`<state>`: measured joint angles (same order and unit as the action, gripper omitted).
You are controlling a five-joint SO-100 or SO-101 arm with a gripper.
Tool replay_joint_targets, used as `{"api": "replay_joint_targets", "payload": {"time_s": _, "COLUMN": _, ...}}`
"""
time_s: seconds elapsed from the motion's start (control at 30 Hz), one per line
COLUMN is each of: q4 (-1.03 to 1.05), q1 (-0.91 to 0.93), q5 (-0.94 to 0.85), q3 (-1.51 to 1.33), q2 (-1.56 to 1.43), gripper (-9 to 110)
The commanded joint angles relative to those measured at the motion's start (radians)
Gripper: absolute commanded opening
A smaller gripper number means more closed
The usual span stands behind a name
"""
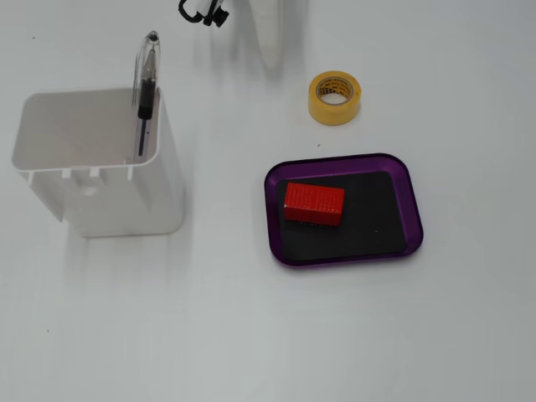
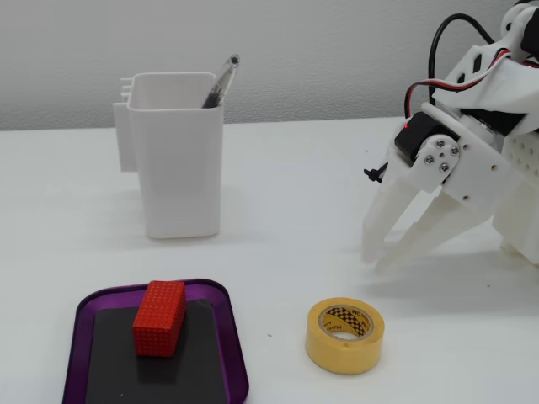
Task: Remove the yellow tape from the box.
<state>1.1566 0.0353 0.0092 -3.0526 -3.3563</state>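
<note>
We found the yellow tape [image 1: 336,98] lying flat on the white table [image 1: 251,335], outside the purple box [image 1: 410,201] and just beyond its rim. The box held only a red block [image 1: 313,203] on its black floor. The gripper [image 2: 381,257] hung apart from the tape, its fingers [image 2: 381,220] closed, grasping nothing. A white container [image 2: 177,168] holding a pen [image 2: 219,82] stood well apart.

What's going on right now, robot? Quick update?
Gripper closed, empty. Yellow tape on the table, outside the box. Red block in box. Nothing in the way.
</note>
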Motion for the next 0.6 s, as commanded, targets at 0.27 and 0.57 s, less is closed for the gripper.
{"api": "replay_joint_targets", "payload": {"time_s": 0.27, "q4": -0.017, "q1": 0.005, "q5": 0.002, "q3": -0.005, "q2": -0.078, "gripper": 0}}
{"api": "replay_joint_targets", "payload": {"time_s": 0.57, "q4": -0.017, "q1": 0.006, "q5": 0.003, "q3": -0.005, "q2": -0.078, "gripper": 0}}
